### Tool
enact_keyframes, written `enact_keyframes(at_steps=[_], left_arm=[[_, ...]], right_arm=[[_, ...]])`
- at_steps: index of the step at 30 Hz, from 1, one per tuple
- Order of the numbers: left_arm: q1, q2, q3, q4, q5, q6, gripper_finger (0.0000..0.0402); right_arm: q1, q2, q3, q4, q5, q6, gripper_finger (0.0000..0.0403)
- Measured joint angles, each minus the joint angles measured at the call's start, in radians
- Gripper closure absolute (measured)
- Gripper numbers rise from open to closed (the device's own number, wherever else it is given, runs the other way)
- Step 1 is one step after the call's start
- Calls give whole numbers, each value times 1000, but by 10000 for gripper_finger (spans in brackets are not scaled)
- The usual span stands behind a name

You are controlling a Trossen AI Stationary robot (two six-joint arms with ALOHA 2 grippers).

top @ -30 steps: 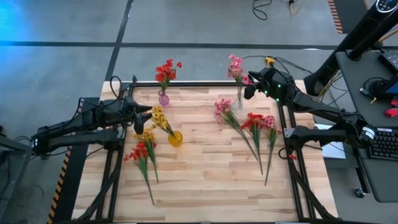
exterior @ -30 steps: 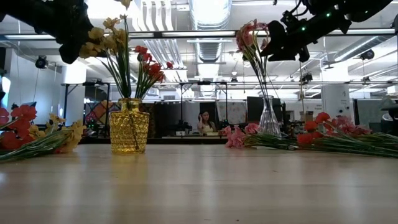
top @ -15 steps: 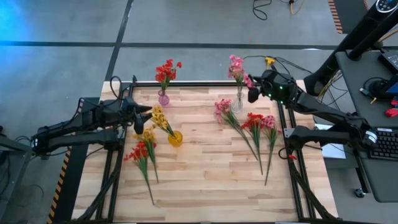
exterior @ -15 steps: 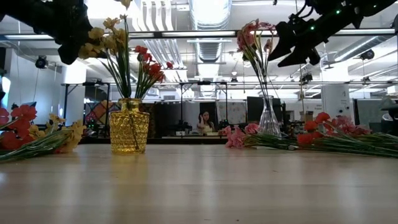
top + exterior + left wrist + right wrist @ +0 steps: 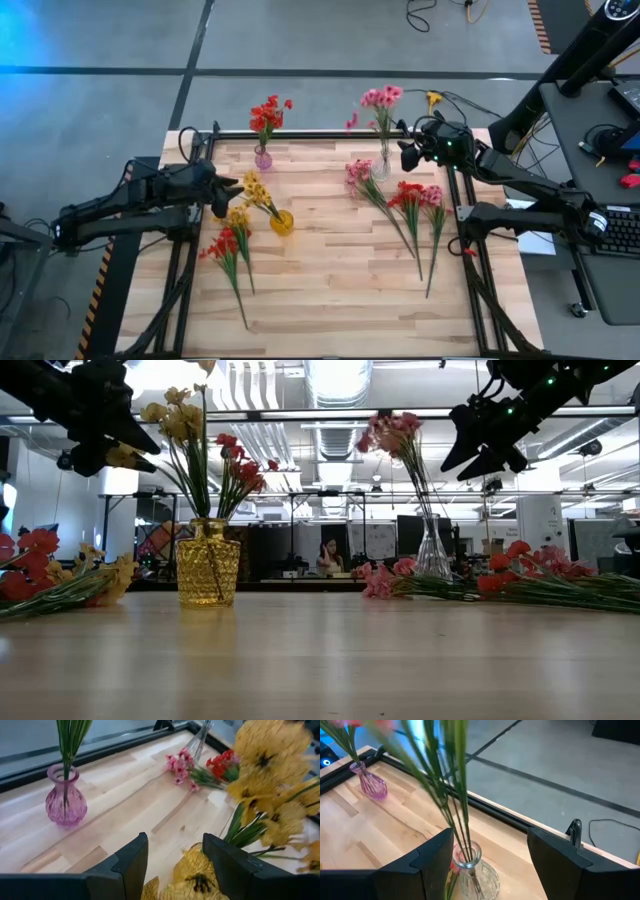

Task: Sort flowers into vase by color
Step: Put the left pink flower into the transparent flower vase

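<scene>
A clear glass vase (image 5: pixel 381 168) (image 5: pixel 470 870) holds a pink sprig (image 5: pixel 380 97) (image 5: pixel 392 432) by its stems. My right gripper (image 5: pixel 405 153) (image 5: pixel 490 837) hangs open just right of it, raised above the table. A yellow vase (image 5: pixel 282 222) (image 5: pixel 208 568) holds yellow sprigs (image 5: pixel 255 188). My left gripper (image 5: pixel 230 188) (image 5: pixel 175 845) is open, raised, just left of those blossoms. A purple vase (image 5: pixel 263 158) (image 5: pixel 62 802) holds red flowers (image 5: pixel 267 113). Loose red and yellow sprigs (image 5: pixel 228 245) lie near the left edge. Pink (image 5: pixel 360 175) and red sprigs (image 5: pixel 408 195) lie on the right.
A black frame rail (image 5: pixel 320 134) runs along the table's far edge. Bare wood (image 5: pixel 330 270) takes up the middle and near part of the table. In the low view a person (image 5: pixel 327 555) sits far back in the room.
My right gripper has come down a little beside the pink sprig in the clear vase, toward the table's near edge. The sprig's blossom top has swung away from the gripper, toward the left. My left gripper has pulled back slightly toward the left edge, away from the yellow blossoms.
</scene>
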Motion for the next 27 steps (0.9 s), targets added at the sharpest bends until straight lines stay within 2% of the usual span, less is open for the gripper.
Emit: enact_keyframes(at_steps=[5, 10, 15, 23, 27], left_arm=[[0, -21, 0, 50, 11, -4, 229], [0, -29, 40, -1, 11, -2, 229], [1, -28, 129, -46, -64, 50, 229], [1, 4, 262, -138, -88, 58, 229], [0, 60, 348, -264, -182, -1, 230]], right_arm=[[0, 0, 0, 0, 0, 0, 160], [0, 0, 0, 0, -9, -1, 159], [0, 1, 0, 1, -21, -2, 163], [0, -11, 0, -8, -28, 12, 163], [1, -28, 0, -46, -50, 43, 167]])
